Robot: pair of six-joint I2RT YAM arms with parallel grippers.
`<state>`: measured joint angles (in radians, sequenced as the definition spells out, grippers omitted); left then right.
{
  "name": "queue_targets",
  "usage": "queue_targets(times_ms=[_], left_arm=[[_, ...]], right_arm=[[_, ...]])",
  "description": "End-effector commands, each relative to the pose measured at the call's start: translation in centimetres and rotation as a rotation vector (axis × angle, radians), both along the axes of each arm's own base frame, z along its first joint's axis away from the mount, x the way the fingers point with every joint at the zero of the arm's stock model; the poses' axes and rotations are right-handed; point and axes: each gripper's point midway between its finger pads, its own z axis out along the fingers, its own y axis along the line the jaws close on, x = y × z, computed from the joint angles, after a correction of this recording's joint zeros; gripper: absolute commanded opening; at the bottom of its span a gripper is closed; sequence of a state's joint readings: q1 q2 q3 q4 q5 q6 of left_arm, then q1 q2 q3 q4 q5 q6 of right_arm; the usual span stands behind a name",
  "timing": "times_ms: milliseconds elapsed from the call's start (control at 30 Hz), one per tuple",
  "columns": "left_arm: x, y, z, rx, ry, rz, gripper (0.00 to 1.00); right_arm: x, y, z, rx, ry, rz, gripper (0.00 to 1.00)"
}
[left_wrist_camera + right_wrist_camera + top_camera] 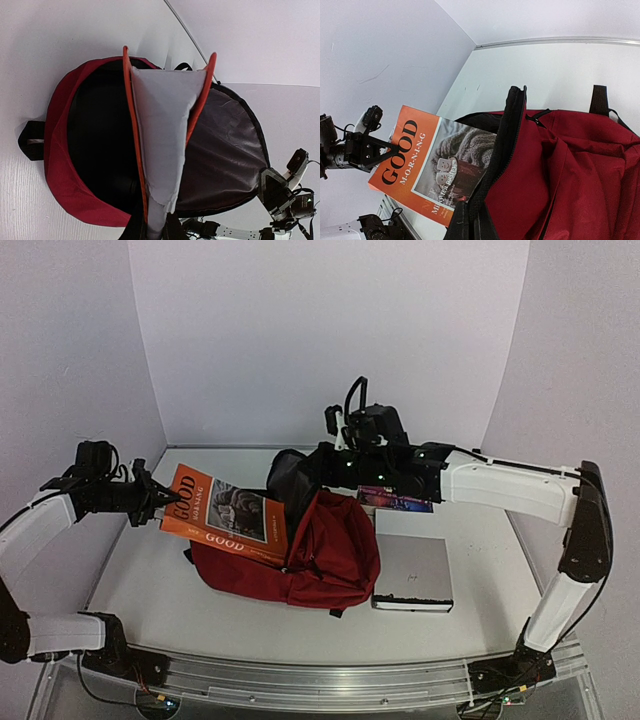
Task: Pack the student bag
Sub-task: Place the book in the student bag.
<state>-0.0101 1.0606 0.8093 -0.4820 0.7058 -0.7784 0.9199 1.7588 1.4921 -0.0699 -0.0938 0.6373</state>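
Note:
The dark-red student bag (335, 550) lies in the middle of the table with its mouth open toward the left. My left gripper (152, 502) is shut on the left edge of an orange "GOOD MORNING" book (215, 510), whose right end reaches into the bag's mouth. In the left wrist view the book (165, 120) is edge-on, slightly splayed, in front of the black interior and grey lining (225, 150). My right gripper (310, 472) is shut on the bag's black zipper edge (507, 140) and holds it lifted. The book (427, 165) and bag (570, 175) show in the right wrist view.
A closed grey book (413, 573) lies flat to the right of the bag. A colourful dark book (398, 502) lies behind it, under my right arm. White walls close the table at the back and on both sides.

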Motion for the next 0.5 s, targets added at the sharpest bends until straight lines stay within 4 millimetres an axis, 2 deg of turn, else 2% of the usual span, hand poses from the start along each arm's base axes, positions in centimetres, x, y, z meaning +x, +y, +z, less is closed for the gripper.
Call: queue_targets(times_ms=[0, 200, 367, 467], left_arm=[[-0.6, 0.5, -0.5, 0.033, 0.011, 0.025, 0.02], [-1.2, 0.4, -0.6, 0.027, 0.021, 0.019, 0.02], [-1.9, -0.2, 0.3, -0.004, 0.012, -0.012, 0.02], [-1.8, -0.4, 0.3, -0.035, -0.005, -0.006, 0.02]], right_arm=[[0.1, 0.1, 10.6, 0.199, -0.191, -0.009, 0.00], [0.1, 0.3, 11.3, 0.205, -0.210, -0.011, 0.00], [0.8, -0.9, 12.9, 0.200, -0.260, -0.088, 0.00], [0.9, -0.9, 13.2, 0.201, -0.271, -0.096, 0.00]])
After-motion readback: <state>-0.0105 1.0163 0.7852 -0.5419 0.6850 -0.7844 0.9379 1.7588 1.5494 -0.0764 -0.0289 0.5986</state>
